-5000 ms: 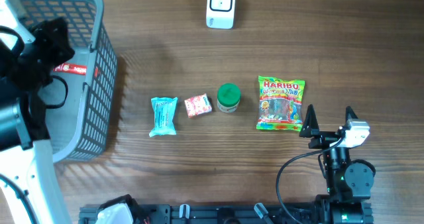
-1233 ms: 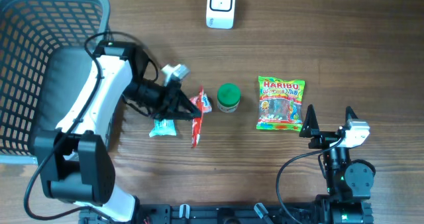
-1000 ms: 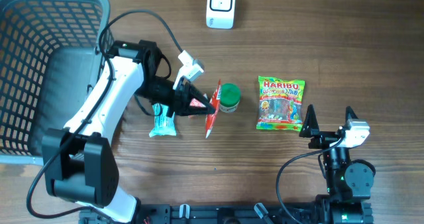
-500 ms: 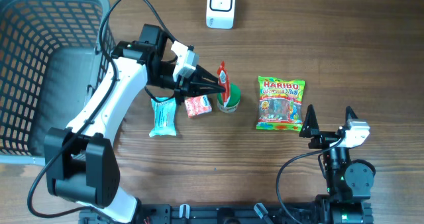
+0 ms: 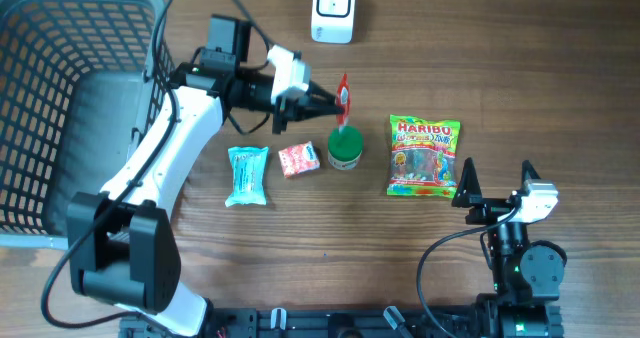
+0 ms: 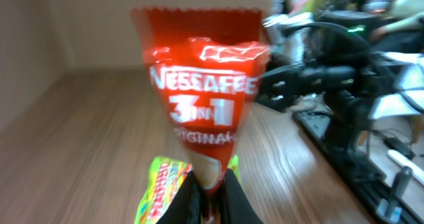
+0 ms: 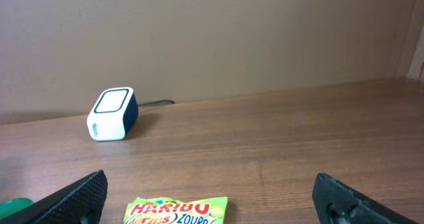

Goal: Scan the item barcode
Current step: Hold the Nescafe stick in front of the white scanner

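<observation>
Sachet in hand, scan not yet made

Leftmost we note the grey basket (image 5: pixel 40 78). The left arm reaches out from beside it, and its left pincer (image 5: pixel 318 100) is clenched on the bottom end of a red Nescafé sachet (image 5: pixel 344 93). The sachet is held up off the surface (image 5: pixel 520 68), short of the white scanner (image 5: pixel 332 8) at the far edge. The wrist view has the printed front toward us; we see no barcode. We judge the pickup done, with presenting the code to the scanner left. A teal packet (image 5: pixel 247 174), small red box (image 5: pixel 299 160), green-lidded jar (image 5: pixel 345 148) and Haribo bag (image 5: pixel 424 155) lie untouched. Rightmost, the right pincer (image 5: pixel 493 183) is released, wide and empty.
</observation>
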You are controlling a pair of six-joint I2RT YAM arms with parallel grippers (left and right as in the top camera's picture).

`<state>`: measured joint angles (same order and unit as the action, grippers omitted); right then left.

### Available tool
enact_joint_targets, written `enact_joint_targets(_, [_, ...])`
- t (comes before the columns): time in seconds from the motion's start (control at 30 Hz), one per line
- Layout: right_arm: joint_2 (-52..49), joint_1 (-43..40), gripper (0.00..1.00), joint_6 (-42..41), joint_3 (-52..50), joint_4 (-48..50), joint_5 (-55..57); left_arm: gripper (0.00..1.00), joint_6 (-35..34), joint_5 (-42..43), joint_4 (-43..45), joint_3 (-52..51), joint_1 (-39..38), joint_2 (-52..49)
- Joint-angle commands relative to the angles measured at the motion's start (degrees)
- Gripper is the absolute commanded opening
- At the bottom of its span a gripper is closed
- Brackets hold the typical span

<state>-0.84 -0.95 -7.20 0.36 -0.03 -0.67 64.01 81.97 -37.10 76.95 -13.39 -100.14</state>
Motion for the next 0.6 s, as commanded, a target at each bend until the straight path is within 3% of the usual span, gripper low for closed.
enact_joint_targets(0.0, [0.3, 0.2, 1.0, 0.8, -0.1, 0.2, -0.7, 0.04, -55.0, -49.6, 23.2, 0.7, -1.5, 0.5])
enact_joint_targets(0.07, [0.3, 0.2, 1.0, 0.8, -0.1, 0.2, -0.7, 0.04, -60.6, -68.6, 29.0, 0.7, -3.0, 0.5])
enact_joint_targets(0.1, [0.3, 0.2, 1.0, 0.8, -0.1, 0.2, -0.7, 0.04, -61.8, -73.9, 30.8, 0.7, -3.5, 0.4])
enact_joint_targets(0.23, [0.3, 0.2, 1.0, 0.8, -0.1, 0.2, -0.7, 0.04, -61.2, -84.6, 35.3, 0.7, -4.4, -1.3])
enact_joint_targets(0.4, [0.3, 0.2, 1.0, 0.8, -0.1, 0.2, -0.7, 0.04, -56.5, -85.5, 34.7, 6.4, -4.5, -9.1])
enact_joint_targets(0.57, [0.3, 0.2, 1.0, 0.8, -0.1, 0.2, -0.7, 0.04, -47.4, -86.0, 19.2, 25.9, -4.5, -19.8])
